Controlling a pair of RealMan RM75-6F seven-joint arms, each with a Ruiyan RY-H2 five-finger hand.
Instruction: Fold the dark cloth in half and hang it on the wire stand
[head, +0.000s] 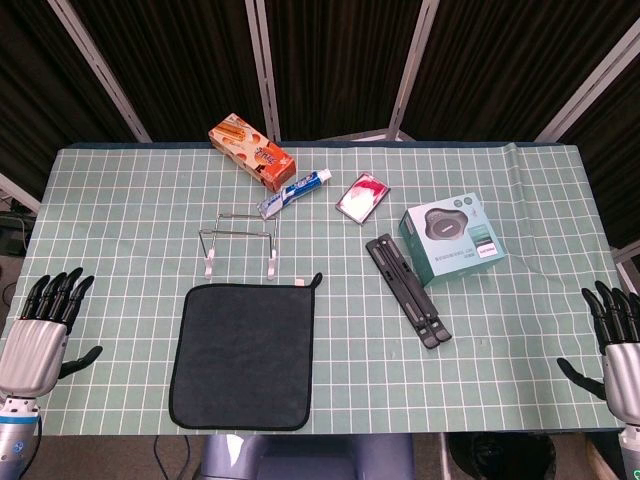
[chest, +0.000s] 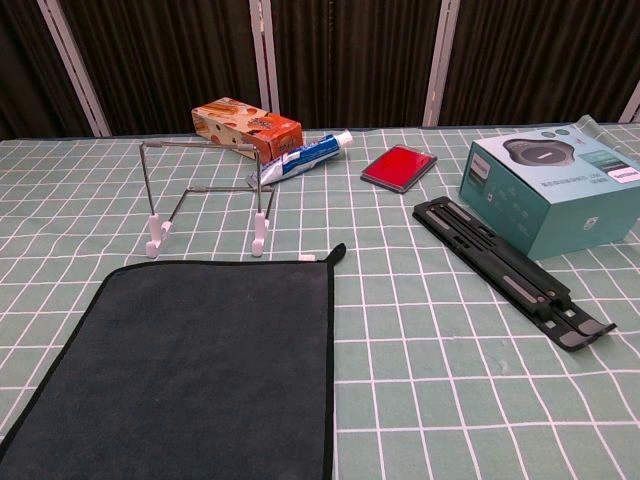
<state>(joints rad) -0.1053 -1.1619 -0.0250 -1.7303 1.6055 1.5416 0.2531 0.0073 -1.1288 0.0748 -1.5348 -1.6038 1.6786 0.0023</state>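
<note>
The dark cloth (head: 243, 355) (chest: 190, 370) lies flat and unfolded at the front middle of the table, with a small loop at its far right corner. Just behind it stands the wire stand (head: 238, 240) (chest: 205, 195) on white feet. My left hand (head: 45, 325) hovers at the table's left front edge, fingers spread and holding nothing, well left of the cloth. At the right front edge is my right hand (head: 618, 345), also spread and empty. Neither hand shows in the chest view.
An orange snack box (head: 252, 150), a toothpaste tube (head: 295, 192) and a red case (head: 363, 195) lie behind the stand. A teal product box (head: 450, 238) and a black folding bracket (head: 407, 291) sit to the right of the cloth on the green grid mat (head: 120, 200).
</note>
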